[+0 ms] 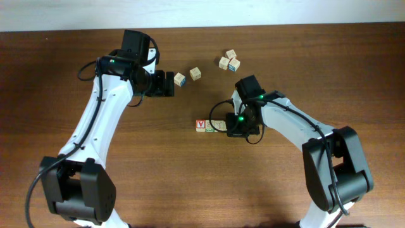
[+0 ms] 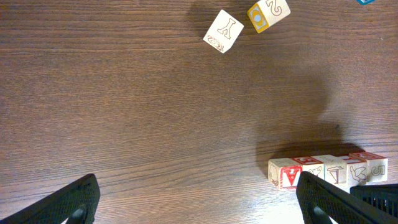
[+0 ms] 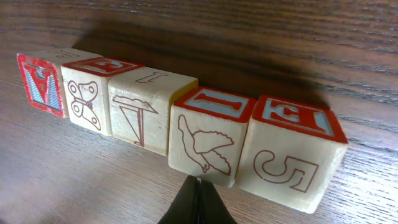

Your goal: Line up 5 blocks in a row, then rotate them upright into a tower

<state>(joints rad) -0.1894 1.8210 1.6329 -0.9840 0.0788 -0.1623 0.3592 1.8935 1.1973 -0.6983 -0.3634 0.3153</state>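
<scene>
Wooden blocks (image 3: 155, 118), five of them, sit side by side in one row on the brown surface (image 3: 298, 37), near its middle. The right gripper (image 3: 196, 202) is closed with nothing in it. Its tip points at the long side of the row, right by the bird block (image 3: 205, 143), which is second from one end. It is too close to tell if it touches. The left gripper (image 2: 199, 193) is wide open and empty. It is well apart from the row, near some loose blocks (image 1: 195, 73). It looks like the turning step is in hand, with the closed tip used like a finger to push the row around. The next move probably needs a slow, soft push near that end, so the whole row swings as one piece. A push that is too hard could break the row apart. A push at the middle might just slide it along and not turn it.
</scene>
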